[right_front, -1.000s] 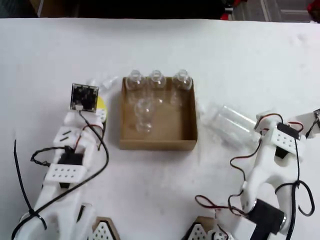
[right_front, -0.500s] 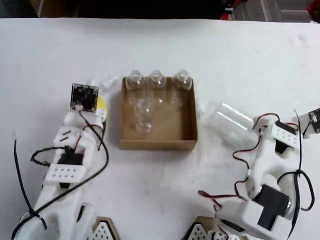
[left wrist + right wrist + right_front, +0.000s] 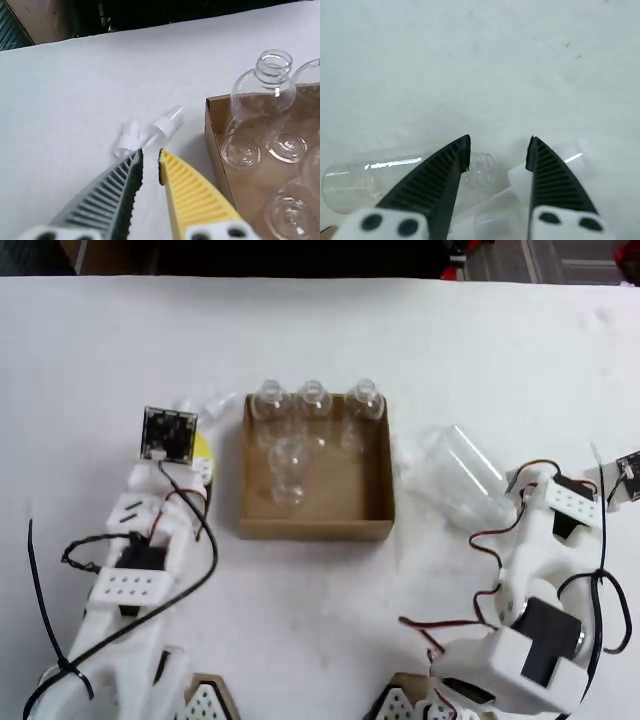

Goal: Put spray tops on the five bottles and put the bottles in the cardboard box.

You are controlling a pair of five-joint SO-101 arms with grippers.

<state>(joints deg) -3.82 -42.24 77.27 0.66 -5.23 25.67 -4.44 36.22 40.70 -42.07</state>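
Observation:
The cardboard box [image 3: 378, 510] sits mid-table with several clear, topless bottles [image 3: 313, 398] standing in it, also seen as bottles [image 3: 262, 85] in the box [image 3: 214, 125]. One more clear bottle [image 3: 462, 472] lies on its side right of the box. My right gripper [image 3: 498, 150] is open, its black fingers on either side of that bottle's neck [image 3: 482, 167], not closed on it. In the high view the right gripper [image 3: 514, 496] is at the bottle's near end. My left gripper [image 3: 150, 157] is open by a narrow gap, just short of two white spray tops [image 3: 165, 125] on the table.
The spray tops [image 3: 205, 400] lie left of the box's back corner, near the left arm's wrist [image 3: 170, 433]. A pale translucent piece [image 3: 570, 152] lies beside the right gripper's finger. Bare white table stretches behind the box and along the front.
The right arm has swung and lowered toward the lying bottle. The bottle has turned, its far end moving toward the back of the table. The left arm has not moved.

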